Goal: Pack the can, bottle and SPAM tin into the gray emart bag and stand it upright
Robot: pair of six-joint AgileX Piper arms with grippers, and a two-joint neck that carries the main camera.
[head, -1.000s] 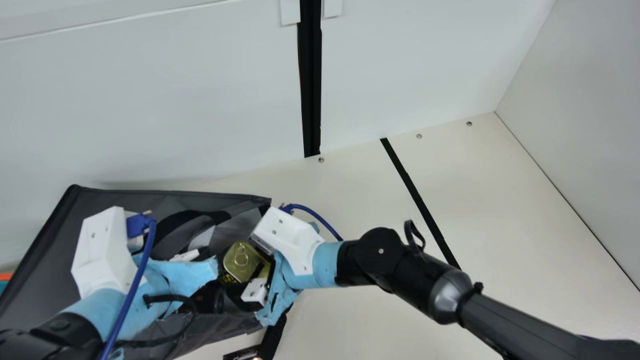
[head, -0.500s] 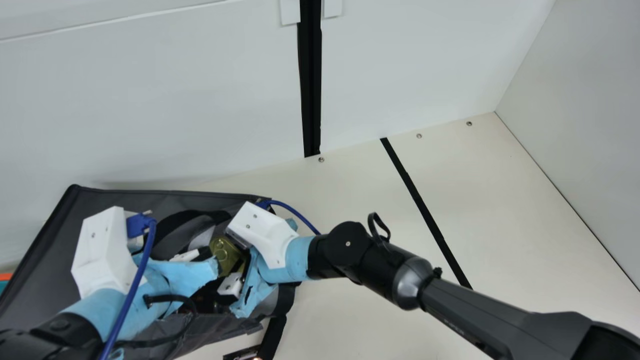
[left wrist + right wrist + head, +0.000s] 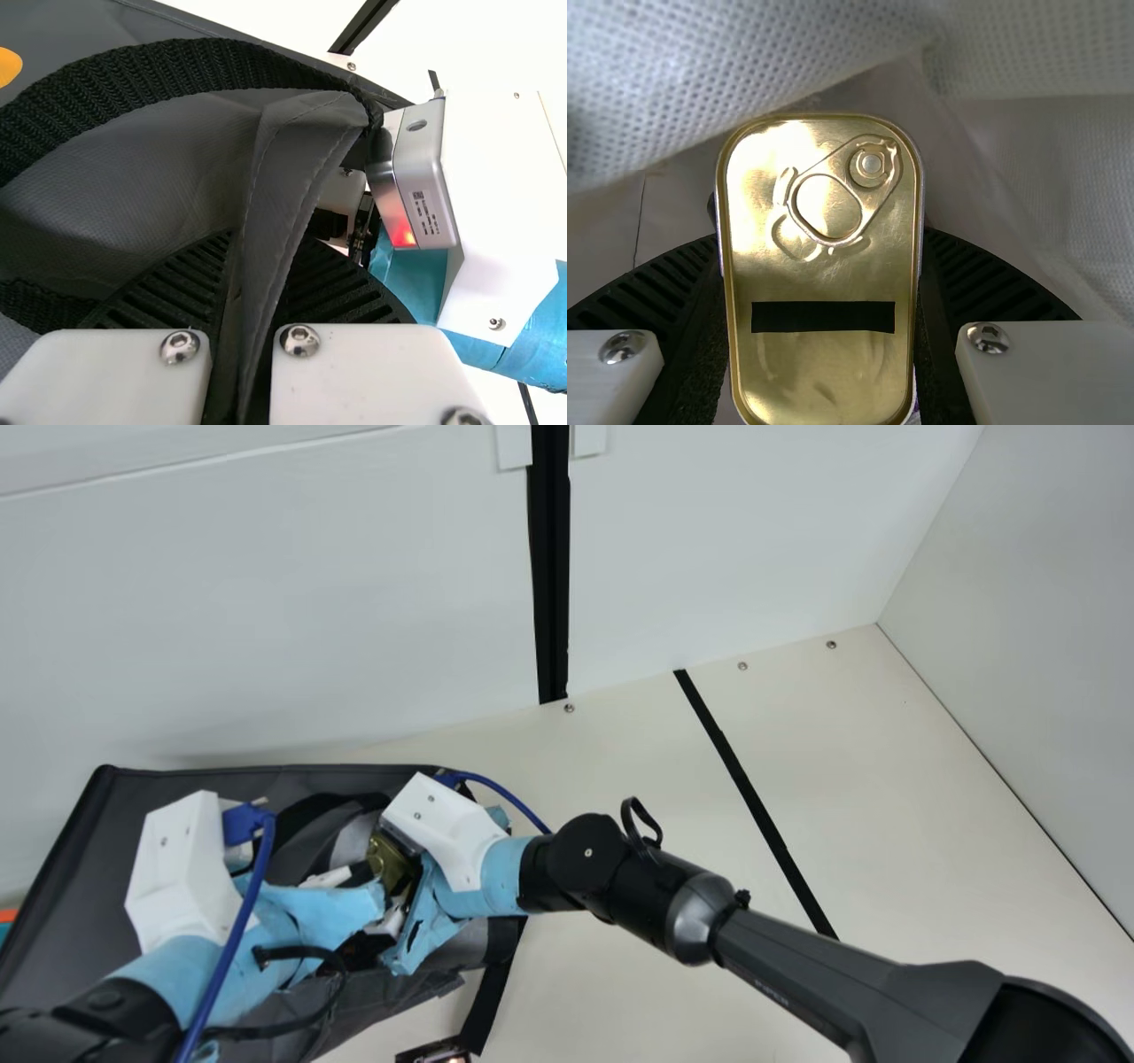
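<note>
1. Main view, progress. Three goods due for packing: one, the SPAM tin (image 3: 387,857), gold lid showing, placed within the mouth of the gray emart bag (image 3: 62,903). The can and the bottle we cannot make out; the dark interior beside the tin does not let us confirm either as packed. Bag set on the table (image 3: 602,1001), its mouth slanting toward our right arm; we judge it not properly upright. Outstanding, in our judgement: seating and release of the tin, withdrawal of the right arm, then the standing-up of the bag.

2. Main view, tools. Two: our left tool (image 3: 356,887) at the bag's opening, our right tool (image 3: 383,886) reaching in from the other side, close beside it. Their exact gaps we cannot tell from here.

3. Left wrist view, left tool. Fingers (image 3: 173,288) drawn nearly together, with a fold of gray cloth (image 3: 288,177) pinched between them. Bag edge held; none of the goods in this grasp.

4. Right wrist view, right tool. Fingers (image 3: 983,279) parted to the width of the tin and touching both its sides; lid and pull ring (image 3: 833,204) facing the camera. Pale lining (image 3: 1028,53) around the tin places it inside the bag, in the grasp.
</note>
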